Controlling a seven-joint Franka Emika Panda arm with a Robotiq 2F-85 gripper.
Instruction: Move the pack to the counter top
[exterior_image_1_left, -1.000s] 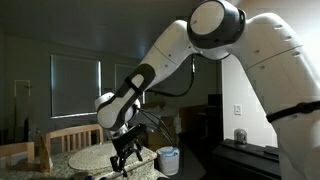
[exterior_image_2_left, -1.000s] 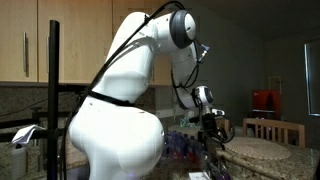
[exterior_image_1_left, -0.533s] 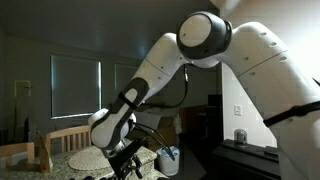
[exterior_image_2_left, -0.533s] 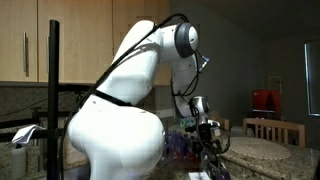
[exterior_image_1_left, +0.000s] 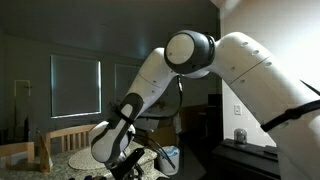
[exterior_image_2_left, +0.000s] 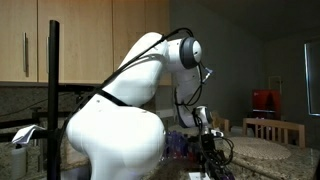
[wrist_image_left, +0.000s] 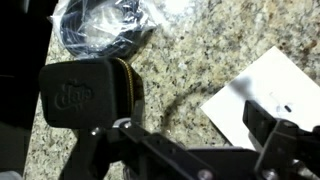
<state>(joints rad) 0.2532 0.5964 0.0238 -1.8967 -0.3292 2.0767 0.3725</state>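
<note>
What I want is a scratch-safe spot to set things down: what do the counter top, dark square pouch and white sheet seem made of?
The counter top looks like polished stone, maybe granite: beige with dark speckles. The dark square pouch seems matte leather or rubbery plastic, with an embossed logo; which is unclear. The white sheet looks like paper: flat, thin, matte.

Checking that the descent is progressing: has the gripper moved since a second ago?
Yes. In an exterior view the gripper has sunk lower, farther beneath the window and closer to the counter top.
</note>
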